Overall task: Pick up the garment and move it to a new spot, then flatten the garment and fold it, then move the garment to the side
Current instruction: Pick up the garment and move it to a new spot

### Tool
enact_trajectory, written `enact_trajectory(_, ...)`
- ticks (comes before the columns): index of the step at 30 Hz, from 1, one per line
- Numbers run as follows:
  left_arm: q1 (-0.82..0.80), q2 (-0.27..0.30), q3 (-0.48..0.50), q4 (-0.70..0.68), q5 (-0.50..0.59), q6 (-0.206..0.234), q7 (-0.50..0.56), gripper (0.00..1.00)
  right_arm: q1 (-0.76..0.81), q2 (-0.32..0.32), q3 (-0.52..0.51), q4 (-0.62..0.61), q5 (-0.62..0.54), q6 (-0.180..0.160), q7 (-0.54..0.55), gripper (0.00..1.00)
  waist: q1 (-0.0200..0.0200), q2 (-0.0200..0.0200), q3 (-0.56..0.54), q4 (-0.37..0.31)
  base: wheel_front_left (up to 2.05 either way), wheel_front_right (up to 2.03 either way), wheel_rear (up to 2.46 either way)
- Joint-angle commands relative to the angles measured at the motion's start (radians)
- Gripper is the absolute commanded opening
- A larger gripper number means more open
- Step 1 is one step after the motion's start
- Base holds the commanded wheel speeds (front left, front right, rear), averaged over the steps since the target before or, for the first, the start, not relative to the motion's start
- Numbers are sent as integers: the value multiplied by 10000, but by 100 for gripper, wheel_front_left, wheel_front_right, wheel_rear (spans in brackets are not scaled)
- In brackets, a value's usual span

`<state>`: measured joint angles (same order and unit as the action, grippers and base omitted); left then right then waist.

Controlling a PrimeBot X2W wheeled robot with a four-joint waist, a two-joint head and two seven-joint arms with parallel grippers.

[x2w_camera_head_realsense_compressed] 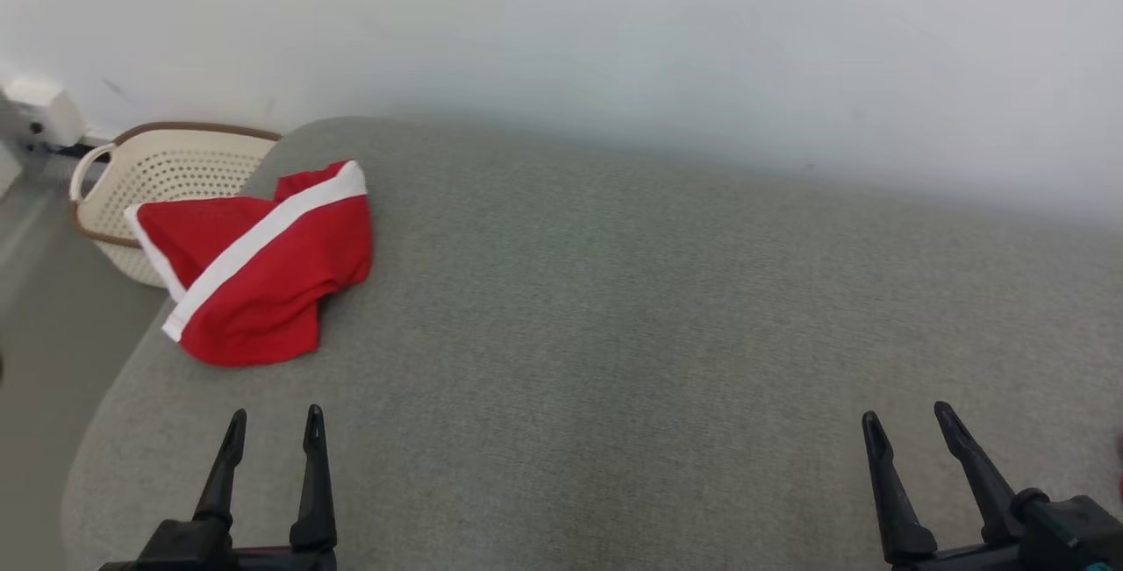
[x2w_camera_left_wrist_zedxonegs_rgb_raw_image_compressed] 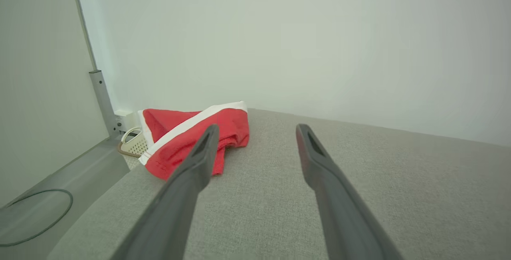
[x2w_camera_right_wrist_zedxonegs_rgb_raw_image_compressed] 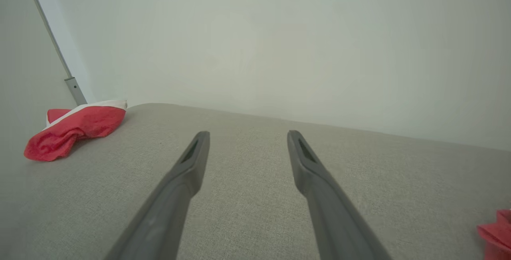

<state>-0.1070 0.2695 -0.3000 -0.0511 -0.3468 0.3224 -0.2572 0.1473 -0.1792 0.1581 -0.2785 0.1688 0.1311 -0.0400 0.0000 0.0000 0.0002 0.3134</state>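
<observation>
Item 1. Left claw (x2w_camera_head_realsense_compressed: pixel 275 420), lower left of the head view: two dark fingers spread wide, nothing between them, low over the grey cushion (x2w_camera_head_realsense_compressed: pixel 614 334). It is on the move, though the pick-up has not begun.

Item 2. Right claw (x2w_camera_head_realsense_compressed: pixel 905 417), lower right: likewise spread and empty, well apart from the work.

Item 3. Red scrap (x2w_camera_right_wrist_zedxonegs_rgb_raw_image_compressed: pixel 495 234), lower right corner of the right wrist view: possibly a second cloth, but the frame edge cuts it off, so I cannot say.

Item 4. Garment (x2w_camera_head_realsense_compressed: pixel 263 273), left of centre in the head view: red with a white stripe, crumpled in a heap at the cushion's far left corner, one edge lapping toward the basket (x2w_camera_head_realsense_compressed: pixel 158 169). It lies ahead of the left claw, which makes that arm my likely choice.

Item 5. Basket, upper left: cream, perforated, on the floor just beside the cushion, probably there to hold laundry.

Count: two claws, four fingers, one cushion, one garment, one basket, one doubtful scrap.
</observation>
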Motion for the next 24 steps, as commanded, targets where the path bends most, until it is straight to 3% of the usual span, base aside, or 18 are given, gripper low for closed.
enact_trajectory(1,131,-34,66,-46,-118,-21,-61,100,-51,9,32,21,80,-6,-40,100,0,0,47,1123,0,0,0)
enact_trajectory(10,104,-160,333,-126,-106,-165,-80,100,-100,101,169,93,97,-6,-55,100,0,0,77,1638,0,0,0)
enact_trajectory(18,-318,-306,669,-255,57,-252,-82,100,-128,82,168,67,163,-6,-24,100,0,0,166,1561,0,0,0)
enact_trajectory(24,-1588,-95,1200,-359,253,-385,-82,100,-245,-17,154,-67,157,-6,36,100,0,0,411,1369,0,0,0)
